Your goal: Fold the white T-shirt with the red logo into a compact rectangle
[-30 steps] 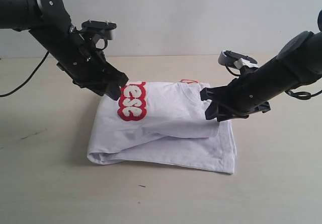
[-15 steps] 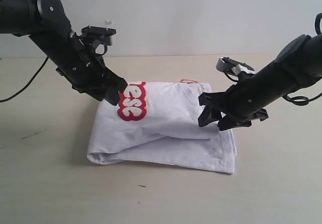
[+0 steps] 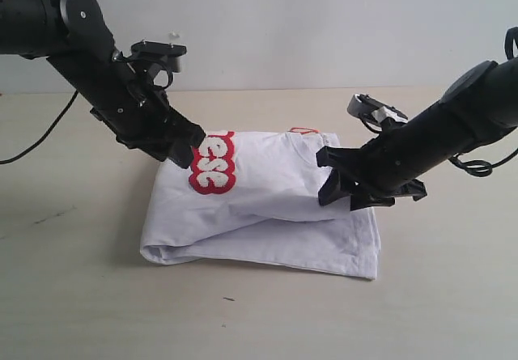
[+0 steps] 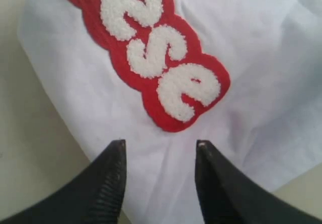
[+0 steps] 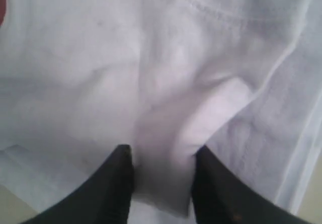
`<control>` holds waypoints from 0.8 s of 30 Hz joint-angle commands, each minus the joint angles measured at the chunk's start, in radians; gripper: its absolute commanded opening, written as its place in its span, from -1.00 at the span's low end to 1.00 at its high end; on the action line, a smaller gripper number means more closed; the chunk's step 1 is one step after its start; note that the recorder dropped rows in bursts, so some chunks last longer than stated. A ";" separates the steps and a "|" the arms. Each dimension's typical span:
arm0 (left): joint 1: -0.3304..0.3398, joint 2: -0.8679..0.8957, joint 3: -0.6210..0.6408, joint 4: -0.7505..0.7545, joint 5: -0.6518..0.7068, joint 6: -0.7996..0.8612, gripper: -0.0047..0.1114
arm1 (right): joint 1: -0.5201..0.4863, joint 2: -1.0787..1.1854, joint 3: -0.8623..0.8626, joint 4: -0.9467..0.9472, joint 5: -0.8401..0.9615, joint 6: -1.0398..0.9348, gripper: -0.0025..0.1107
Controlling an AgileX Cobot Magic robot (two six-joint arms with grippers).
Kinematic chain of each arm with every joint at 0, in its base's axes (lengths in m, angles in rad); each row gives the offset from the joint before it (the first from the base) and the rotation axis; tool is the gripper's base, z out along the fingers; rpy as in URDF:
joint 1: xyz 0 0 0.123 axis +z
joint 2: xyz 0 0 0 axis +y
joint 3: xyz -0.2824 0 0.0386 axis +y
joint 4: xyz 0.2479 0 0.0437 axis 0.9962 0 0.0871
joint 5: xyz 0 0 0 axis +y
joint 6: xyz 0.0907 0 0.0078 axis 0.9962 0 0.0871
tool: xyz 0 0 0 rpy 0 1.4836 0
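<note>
Beige table [image 3: 81, 295], white T-shirt [image 3: 275, 174], red logo [image 3: 213, 163] "ese"; left fingers [image 4: 108, 183], right fingers [image 5: 116, 186] both apart.

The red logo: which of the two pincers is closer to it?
Left. The left pincer is just off the end of the red logo, over the white T-shirt. The right pincer is across the shirt, with only plain white cloth between its fingers.

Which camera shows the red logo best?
The left wrist view: the red logo is close up, letters sharp. The exterior view shows it small beside the left claw; the right wrist view catches only a red sliver.
</note>
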 commanded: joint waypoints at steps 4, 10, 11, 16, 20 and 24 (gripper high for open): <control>0.001 -0.005 0.003 -0.026 -0.025 -0.005 -0.17 | -0.001 -0.001 -0.006 0.039 0.014 -0.209 -0.96; 0.001 -0.005 0.003 -0.026 -0.025 0.000 -0.17 | -0.001 -0.148 -0.009 0.067 0.147 -0.315 -0.96; 0.001 -0.005 0.003 -0.026 -0.025 0.000 -0.17 | -0.001 -0.163 -0.006 0.049 0.157 -0.303 -0.96; 0.001 -0.005 0.003 -0.026 -0.027 0.002 -0.17 | -0.001 -0.215 0.075 -0.047 0.154 -0.243 -0.96; -0.001 -0.005 0.003 -0.039 -0.022 0.002 -0.17 | -0.001 -0.195 0.110 -0.062 0.127 -0.225 -0.96; -0.001 -0.005 0.009 -0.055 -0.022 0.002 -0.17 | -0.001 -0.160 0.117 -0.107 0.125 -0.161 -0.92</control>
